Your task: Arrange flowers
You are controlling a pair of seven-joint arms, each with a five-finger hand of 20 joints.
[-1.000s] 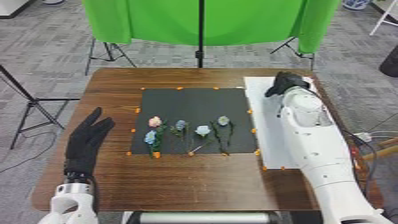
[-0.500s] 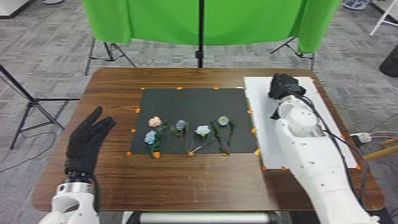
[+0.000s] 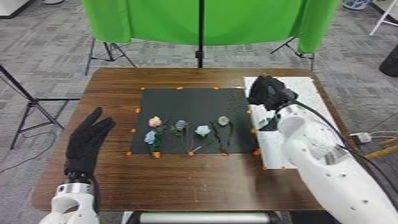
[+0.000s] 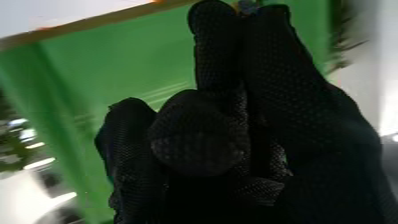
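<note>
Head view, and the right hand (image 3: 269, 92) swings across the white sheet (image 3: 306, 89) toward the dark mat (image 3: 169, 102), bluish flower (image 4: 248, 7) pinched at its tips, likely joining the flowers (image 3: 202, 131) there; left hand (image 3: 84, 142) open.

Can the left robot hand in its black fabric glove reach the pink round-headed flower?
Likely yes: the left robot hand is beside the black mat, and nothing stands between it and the pink flower.

The left hand (image 3: 84, 145) was held with its fingers straight, while the right arm (image 3: 333, 172) was extended farther forward and the right hand (image 3: 268, 94) was partly closed, some fingers folded, others raised close together.
</note>
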